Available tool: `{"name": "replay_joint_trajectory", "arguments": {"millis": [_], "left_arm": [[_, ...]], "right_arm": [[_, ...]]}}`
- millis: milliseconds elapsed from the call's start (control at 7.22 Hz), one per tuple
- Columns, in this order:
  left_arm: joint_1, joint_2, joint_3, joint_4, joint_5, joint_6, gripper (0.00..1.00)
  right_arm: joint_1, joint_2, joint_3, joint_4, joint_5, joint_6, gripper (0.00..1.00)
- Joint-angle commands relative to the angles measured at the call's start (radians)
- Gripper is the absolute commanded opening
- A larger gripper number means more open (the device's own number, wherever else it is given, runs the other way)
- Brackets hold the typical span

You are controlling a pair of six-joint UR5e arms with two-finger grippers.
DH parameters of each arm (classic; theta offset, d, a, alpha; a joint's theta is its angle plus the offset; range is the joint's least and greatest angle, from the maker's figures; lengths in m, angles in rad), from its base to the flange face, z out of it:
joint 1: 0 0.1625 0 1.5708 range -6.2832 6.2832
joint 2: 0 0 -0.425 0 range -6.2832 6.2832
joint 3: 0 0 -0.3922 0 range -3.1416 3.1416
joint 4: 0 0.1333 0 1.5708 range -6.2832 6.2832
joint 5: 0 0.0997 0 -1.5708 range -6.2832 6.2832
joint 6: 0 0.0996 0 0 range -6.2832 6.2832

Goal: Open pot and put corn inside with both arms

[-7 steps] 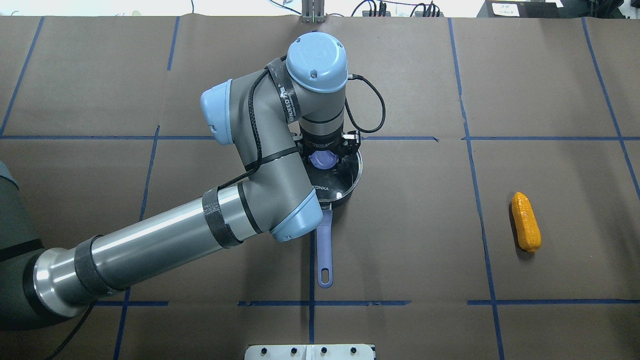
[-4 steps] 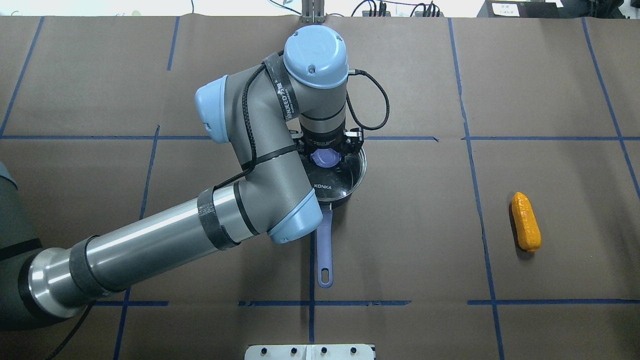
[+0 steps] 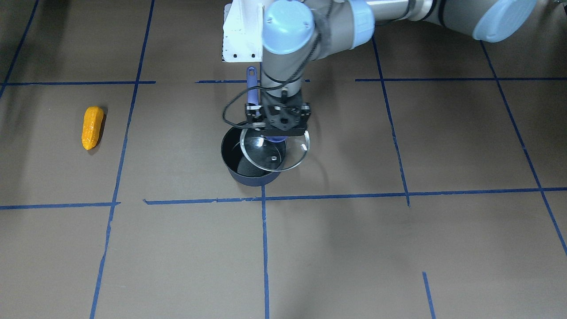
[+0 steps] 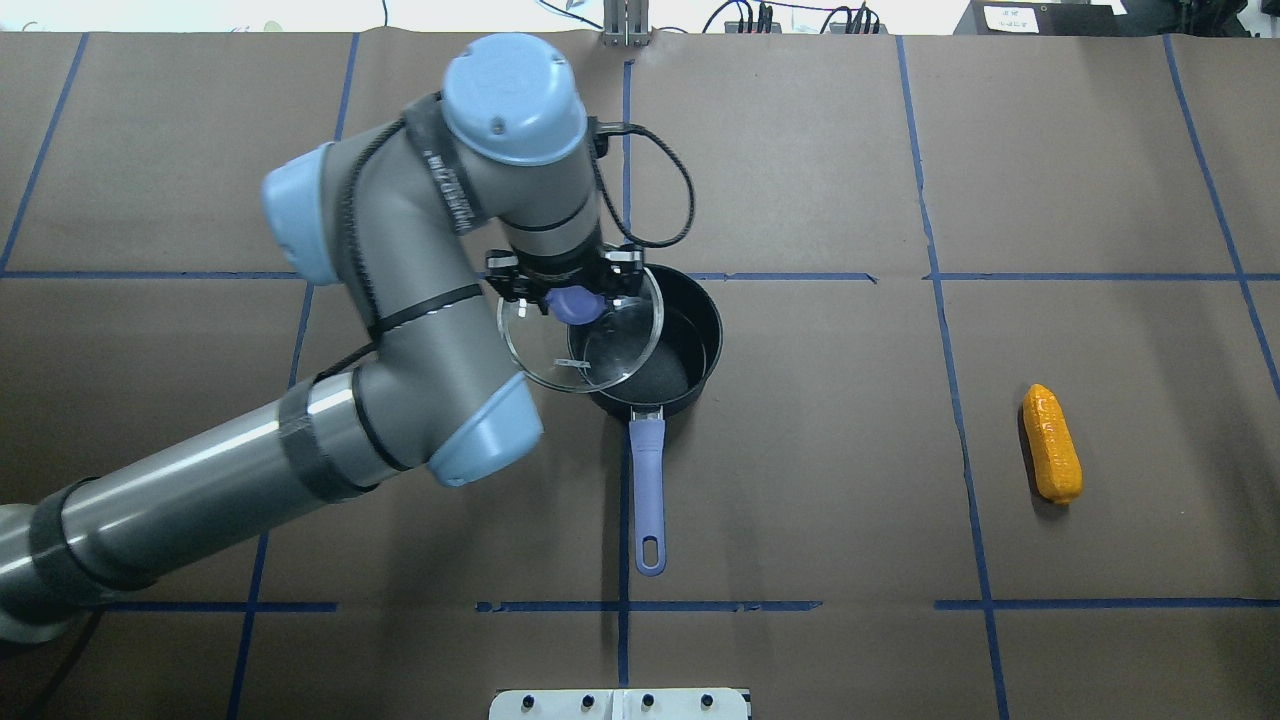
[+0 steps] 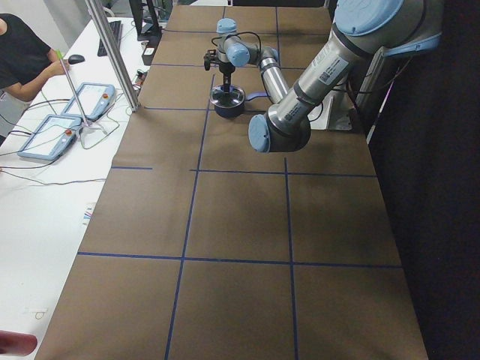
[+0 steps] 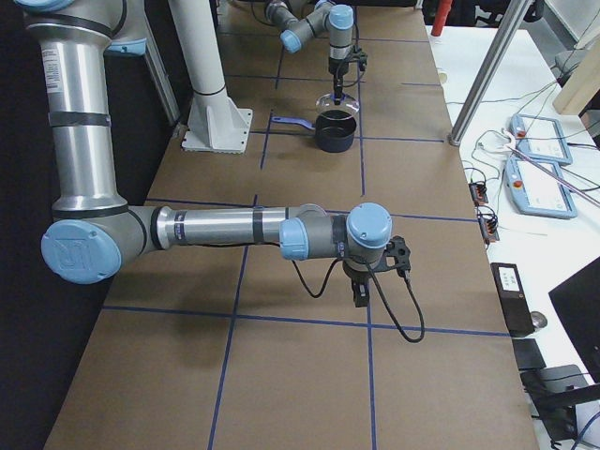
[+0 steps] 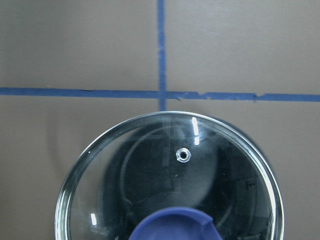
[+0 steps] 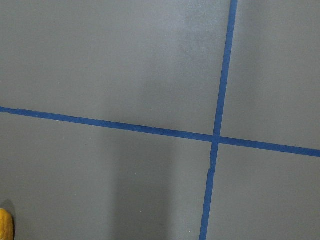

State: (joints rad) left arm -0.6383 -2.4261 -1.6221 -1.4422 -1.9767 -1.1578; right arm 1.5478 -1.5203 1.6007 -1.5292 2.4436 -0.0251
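The black pot point(image 4: 712, 330) with a purple handle point(image 4: 648, 490) stands open mid-table; it also shows in the front view point(image 3: 254, 179). My left gripper point(image 4: 573, 300) is shut on the purple knob point(image 7: 172, 225) of the glass lid point(image 4: 540, 350). It holds the lid above the pot's left rim, partly overlapping it. The lid also shows in the front view point(image 3: 274, 150). The orange-yellow corn point(image 4: 1051, 443) lies far to the right, alone on the table. My right gripper point(image 6: 361, 295) hovers over bare table near the corn; I cannot tell whether it is open. Only the corn's tip point(image 8: 4, 225) shows in its wrist view.
The white base stand point(image 3: 241, 35) is at the robot's side of the table. Blue tape lines cross the brown table cover. An operators' desk with tablets point(image 6: 544, 178) runs along the far side, and a person point(image 5: 22, 60) sits there.
My left arm has lifted the lid off the pot and carried it leftward in the overhead view. The pot's inside now shows. The corn has not moved.
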Motion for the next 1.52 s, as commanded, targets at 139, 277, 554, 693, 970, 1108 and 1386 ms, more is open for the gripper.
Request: {"name": "replay_joint_trajectory", "arguments": {"millis": [139, 277, 554, 693, 970, 1108, 1386], "left_arm": [[-0.055, 0.236, -0.203, 0.000, -0.046, 0.082, 0.21], [-0.057, 0.269, -0.231, 0.000, -0.047, 0.083, 0.21], [-0.057, 0.277, -0.220, -0.004, -0.047, 0.083, 0.21], [-0.057, 0.278, -0.210, -0.009, -0.047, 0.083, 0.21], [-0.058, 0.301, -0.203, -0.012, -0.044, 0.086, 0.21], [-0.058, 0.309, -0.185, -0.012, -0.044, 0.116, 0.21], [-0.057, 0.331, -0.141, -0.026, -0.044, 0.115, 0.21]], "right_arm": [[0.000, 0.011, 0.008, 0.001, 0.002, 0.024, 1.00], [0.000, 0.011, 0.010, 0.001, 0.002, 0.024, 1.00], [-0.002, 0.011, 0.015, 0.001, 0.002, 0.025, 1.00], [-0.003, 0.012, 0.018, 0.001, 0.002, 0.027, 1.00], [-0.043, 0.012, 0.069, 0.003, -0.001, 0.127, 1.00], [-0.063, 0.012, 0.094, 0.001, -0.001, 0.169, 1.00], [-0.127, 0.012, 0.139, 0.003, -0.005, 0.267, 1.00]]}}
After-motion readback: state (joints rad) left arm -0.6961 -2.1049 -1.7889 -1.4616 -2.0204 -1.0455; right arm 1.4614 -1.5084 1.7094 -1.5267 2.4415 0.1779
